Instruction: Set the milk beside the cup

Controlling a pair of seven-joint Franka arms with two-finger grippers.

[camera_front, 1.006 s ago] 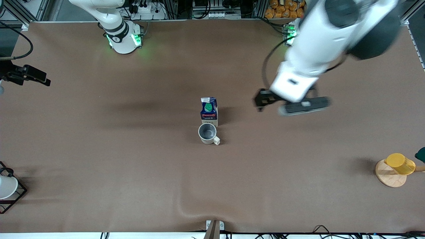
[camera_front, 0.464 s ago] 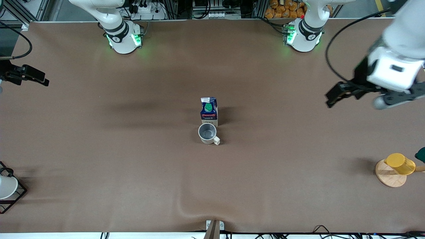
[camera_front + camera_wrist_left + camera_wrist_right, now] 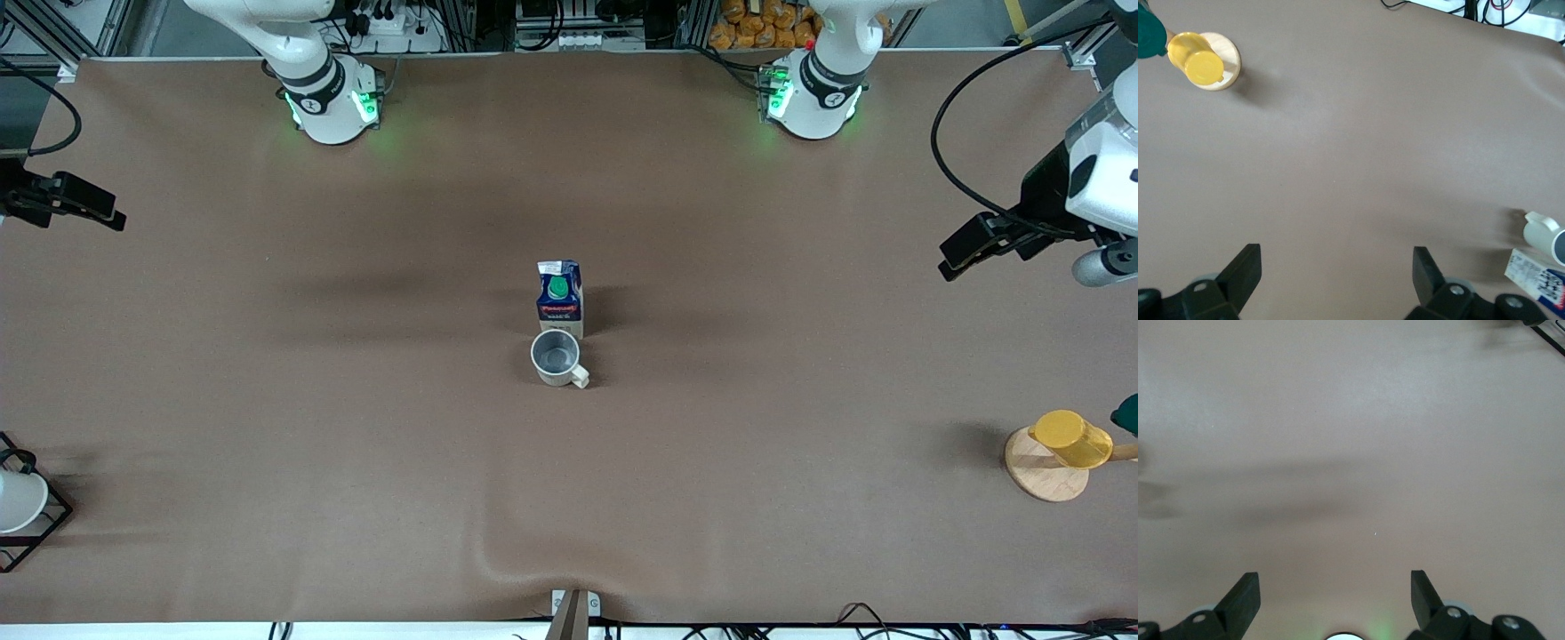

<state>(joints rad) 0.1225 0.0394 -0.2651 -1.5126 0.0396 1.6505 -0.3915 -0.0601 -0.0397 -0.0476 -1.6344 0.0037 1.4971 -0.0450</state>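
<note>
Milk (image 3: 560,298) touches cup (image 3: 556,357); only wrist views show both claws agape.

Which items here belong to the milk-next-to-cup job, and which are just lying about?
Job items:
- milk, upright, right beside the cup
- cup, nearer the front camera than the milk

Just lying about:
- yellow cup on a wooden disc
- white cup in a black wire rack
</note>
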